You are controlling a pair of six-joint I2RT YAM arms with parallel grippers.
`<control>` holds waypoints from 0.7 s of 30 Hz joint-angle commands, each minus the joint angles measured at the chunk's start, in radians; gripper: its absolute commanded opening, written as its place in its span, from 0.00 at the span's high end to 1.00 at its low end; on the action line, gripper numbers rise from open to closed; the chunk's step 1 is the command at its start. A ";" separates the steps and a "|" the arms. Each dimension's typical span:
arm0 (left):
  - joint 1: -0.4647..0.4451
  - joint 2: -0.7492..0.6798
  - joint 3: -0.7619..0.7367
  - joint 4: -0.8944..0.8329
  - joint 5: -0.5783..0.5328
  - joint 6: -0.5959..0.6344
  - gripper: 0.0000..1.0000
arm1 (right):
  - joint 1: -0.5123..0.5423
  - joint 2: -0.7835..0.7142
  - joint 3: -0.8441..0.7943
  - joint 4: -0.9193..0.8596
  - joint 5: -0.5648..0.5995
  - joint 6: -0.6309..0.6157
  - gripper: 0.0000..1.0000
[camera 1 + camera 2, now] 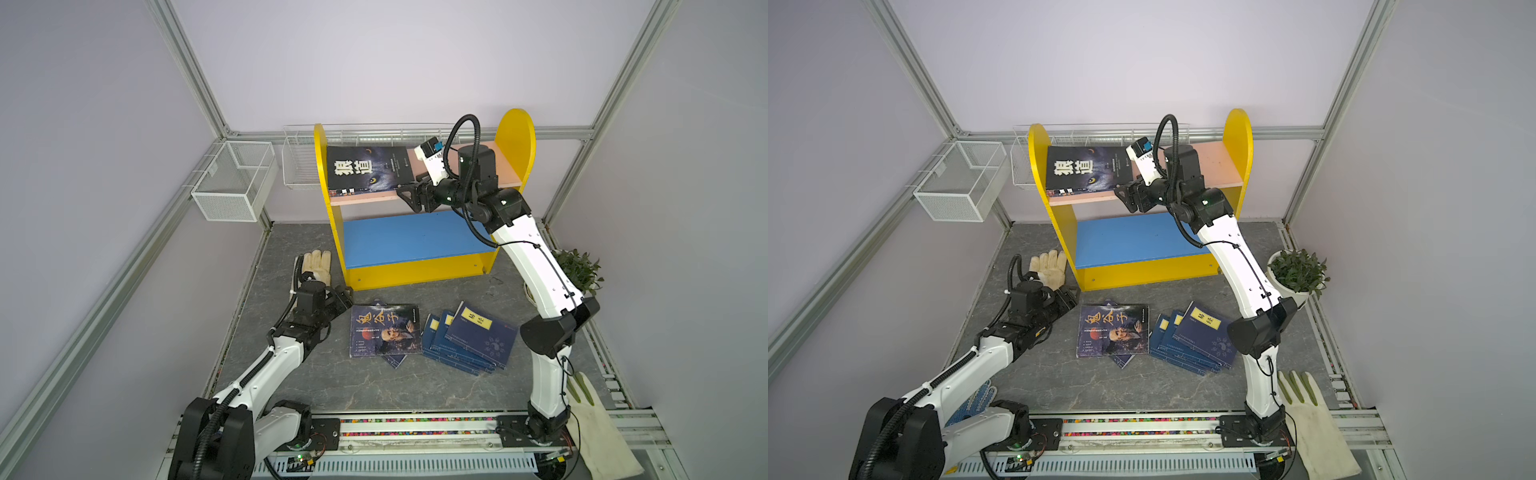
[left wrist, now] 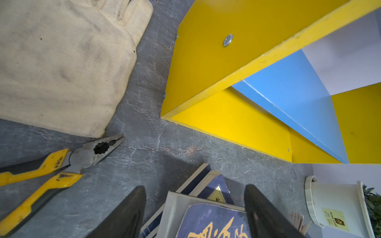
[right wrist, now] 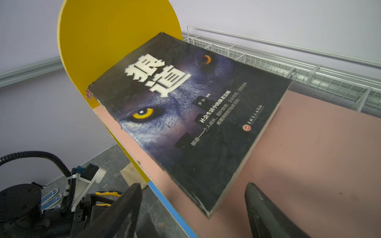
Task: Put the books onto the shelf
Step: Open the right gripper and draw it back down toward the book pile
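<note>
Right claw (image 3: 192,186) gapes empty beside wolf book (image 3: 185,115) lying flat, lengthwise along pink shelf board (image 3: 309,154).

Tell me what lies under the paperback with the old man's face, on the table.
A thin navy book pokes one corner out beneath the paperback at its near edge. Another corner shows past the far edge; whether more lie underneath cannot be told.

Robot lab: aluminium-framed booth (image 1: 195,79)
</note>
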 commanded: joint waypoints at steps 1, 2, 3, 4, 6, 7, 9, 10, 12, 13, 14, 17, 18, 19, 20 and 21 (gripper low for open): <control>0.002 -0.004 0.004 0.017 0.003 0.010 0.24 | -0.011 0.058 0.001 -0.120 0.008 -0.027 0.21; 0.003 -0.006 0.004 0.017 0.003 0.010 0.24 | -0.011 0.062 0.002 -0.112 -0.003 -0.025 0.22; 0.003 -0.007 0.004 0.018 0.002 0.011 0.24 | -0.012 0.066 0.002 -0.106 -0.011 -0.020 0.23; 0.003 -0.010 0.002 0.017 0.001 0.011 0.24 | -0.012 0.068 0.002 -0.095 -0.023 -0.015 0.24; 0.003 -0.013 0.001 0.017 0.001 0.011 0.24 | -0.011 0.073 0.002 -0.080 -0.045 -0.009 0.28; 0.002 -0.014 0.001 0.016 0.000 0.010 0.24 | -0.011 0.075 0.002 -0.074 -0.054 -0.005 0.29; 0.003 -0.017 -0.001 0.016 0.000 0.012 0.24 | -0.010 0.077 0.002 -0.066 -0.079 -0.003 0.35; 0.002 -0.018 -0.002 0.015 -0.001 0.012 0.24 | -0.009 0.077 0.002 -0.061 -0.087 -0.002 0.37; 0.003 -0.018 -0.001 0.015 -0.002 0.014 0.25 | -0.007 0.076 0.002 -0.055 -0.109 0.002 0.45; 0.002 -0.018 -0.002 0.017 -0.001 0.014 0.24 | -0.006 0.077 0.002 -0.054 -0.114 0.006 0.47; 0.002 -0.015 -0.002 0.016 0.000 0.014 0.24 | -0.003 0.075 0.001 -0.053 -0.118 0.007 0.50; 0.003 -0.012 -0.002 0.018 0.001 0.015 0.24 | 0.005 0.071 -0.004 -0.055 -0.133 0.002 0.57; 0.003 -0.010 -0.002 0.019 0.001 0.015 0.24 | 0.007 0.069 -0.005 -0.056 -0.136 0.001 0.59; 0.003 -0.008 -0.002 0.021 0.003 0.015 0.24 | 0.011 0.068 -0.007 -0.056 -0.140 0.000 0.60; 0.003 -0.008 -0.002 0.022 0.004 0.014 0.24 | 0.012 0.068 -0.008 -0.059 -0.140 0.000 0.62; 0.003 -0.007 -0.001 0.023 0.004 0.017 0.24 | 0.015 0.065 -0.011 -0.058 -0.140 0.000 0.63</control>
